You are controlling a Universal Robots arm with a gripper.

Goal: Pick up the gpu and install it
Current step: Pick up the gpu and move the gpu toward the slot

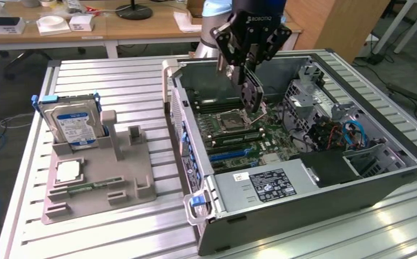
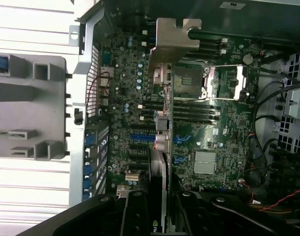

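The gripper (image 1: pixel 246 73) is clamped narrowly on the gpu (image 1: pixel 251 95), holding it on edge above the motherboard (image 1: pixel 241 135) inside the open computer case (image 1: pixel 381 178), probably so its connector edge faces the slots. The gripper's body reads ROBOTIQ; the hard drive's (image 1: pixel 74 125) blue label is illegible.

The thin gpu (image 1: pixel 250 96) with silver end bracket hangs edge-on in the jaws above the motherboard (image 1: pixel 227 137).

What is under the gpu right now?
The motherboard: CPU socket, memory slots, blue slots. The gripper holds the gpu above them; the strip directly beneath its edge is covered.
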